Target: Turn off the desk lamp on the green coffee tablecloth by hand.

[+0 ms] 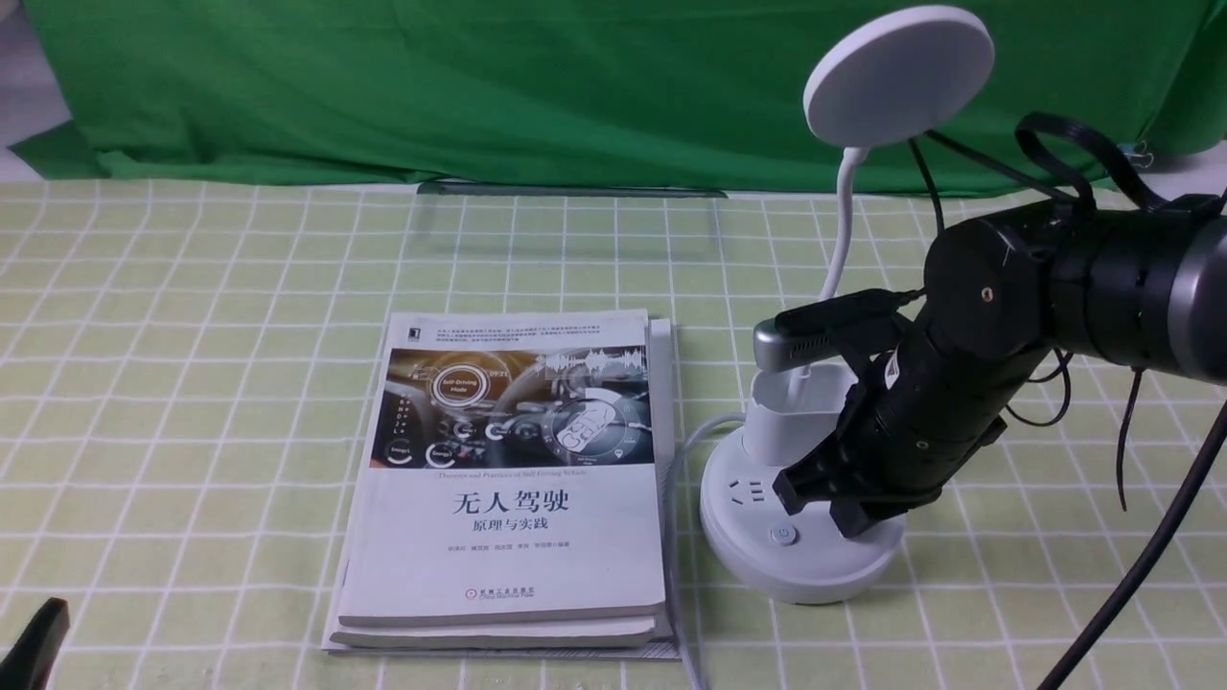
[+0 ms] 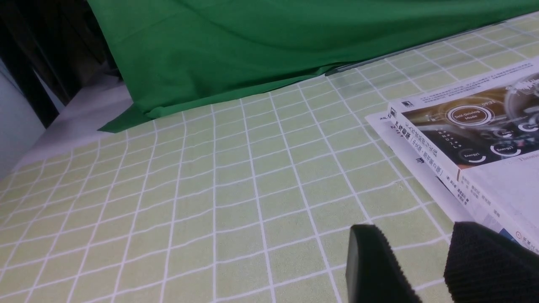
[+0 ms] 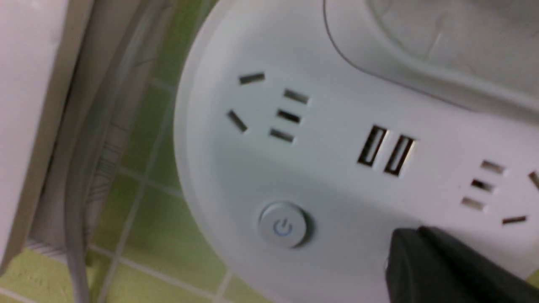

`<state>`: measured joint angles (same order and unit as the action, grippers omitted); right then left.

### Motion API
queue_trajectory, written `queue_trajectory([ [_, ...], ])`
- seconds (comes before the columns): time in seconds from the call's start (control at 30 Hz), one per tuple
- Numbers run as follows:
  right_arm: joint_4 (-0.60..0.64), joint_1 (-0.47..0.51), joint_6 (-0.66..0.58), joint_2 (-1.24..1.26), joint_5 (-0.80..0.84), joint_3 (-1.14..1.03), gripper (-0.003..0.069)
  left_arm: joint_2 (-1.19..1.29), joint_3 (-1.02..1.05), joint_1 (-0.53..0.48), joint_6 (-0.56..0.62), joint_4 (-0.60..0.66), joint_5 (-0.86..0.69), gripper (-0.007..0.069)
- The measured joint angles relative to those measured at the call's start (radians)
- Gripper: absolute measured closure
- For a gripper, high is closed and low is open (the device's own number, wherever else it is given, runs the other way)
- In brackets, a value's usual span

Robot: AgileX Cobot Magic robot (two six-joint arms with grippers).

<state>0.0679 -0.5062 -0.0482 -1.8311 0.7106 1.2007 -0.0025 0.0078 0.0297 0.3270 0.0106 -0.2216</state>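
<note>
The white desk lamp stands on the pale yellow-green grid tablecloth (image 1: 192, 383), right of centre, with its disc head (image 1: 898, 75) raised on a thin neck. Its round base (image 1: 800, 570) carries sockets and a power button (image 1: 784, 535). My right gripper (image 1: 822, 503) is shut and empty, pointing down onto the base's top to the right of that button. In the right wrist view its closed tips (image 3: 404, 242) sit close beside the button (image 3: 283, 225); I cannot tell whether they touch the base (image 3: 337, 176). My left gripper (image 2: 414, 235) is open and empty low over the cloth (image 2: 210, 189).
A stack of books (image 1: 508, 479) lies just left of the lamp, and its edge shows in the left wrist view (image 2: 484, 139). The lamp's white cable (image 1: 685, 450) runs between the books and the base. A dark green backdrop cloth (image 1: 479, 86) hangs along the far edge.
</note>
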Motion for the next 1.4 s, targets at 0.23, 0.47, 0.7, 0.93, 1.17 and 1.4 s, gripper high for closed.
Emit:
queue_trajectory([
  [0.23,-0.003,-0.001,0.000,0.092,0.014,-0.005,0.0612,0.000,0.000,0.000,0.000,0.000,0.000,0.0382],
  [0.47,-0.008,-0.001,0.000,0.197,0.047,-0.035,0.0612,0.000,0.000,0.000,0.000,0.000,0.000,0.0382],
  [0.7,-0.008,-0.002,0.001,0.454,0.075,-0.188,0.0612,0.000,0.000,0.000,0.000,0.000,0.000,0.0382],
  [0.93,-0.007,-0.002,0.048,0.692,0.091,-0.281,0.0612,0.000,0.000,0.000,0.000,0.000,0.000,0.0382],
  [1.17,-0.006,-0.002,0.069,0.798,0.018,-0.284,0.0606,0.000,0.000,0.000,0.000,0.000,0.000,0.0382],
  [1.4,-0.058,-0.002,0.068,0.843,-0.043,-0.285,0.0618,0.000,0.000,0.000,0.000,0.000,0.000,0.0382],
])
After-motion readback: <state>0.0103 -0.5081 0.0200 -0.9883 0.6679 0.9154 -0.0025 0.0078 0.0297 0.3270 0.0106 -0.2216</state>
